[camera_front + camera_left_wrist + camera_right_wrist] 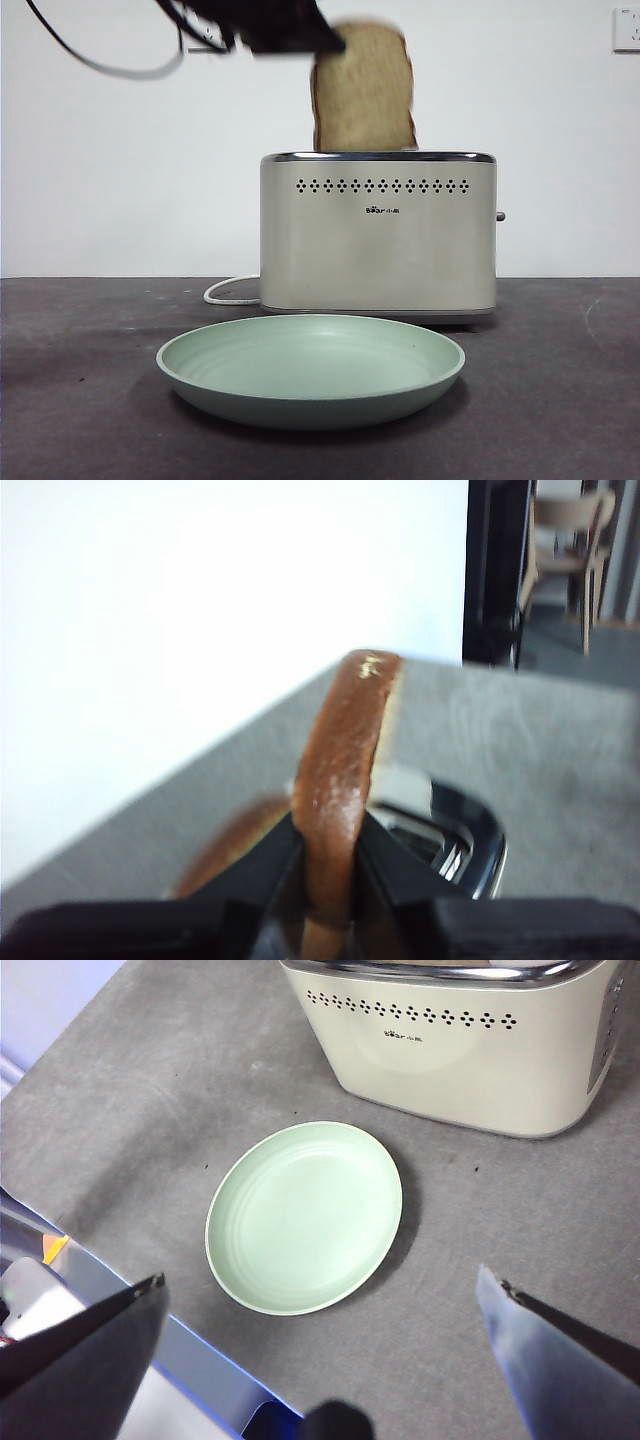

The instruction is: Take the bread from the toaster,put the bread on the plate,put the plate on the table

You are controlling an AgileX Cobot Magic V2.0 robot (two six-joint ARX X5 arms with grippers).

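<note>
The left gripper (335,45), entering from the upper left, is clamped on the upper left corner of the bread (364,90), which stands nearly clear of the toaster (378,235), its lower edge at the chrome rim. A second slice (228,845) sits low in the other slot. Lift straight until the slice clears, then carry it near to the plate (200,365), empty on the table (560,400). The right gripper (325,1335) waits, jaws spread, off to the side of the plate.
</note>
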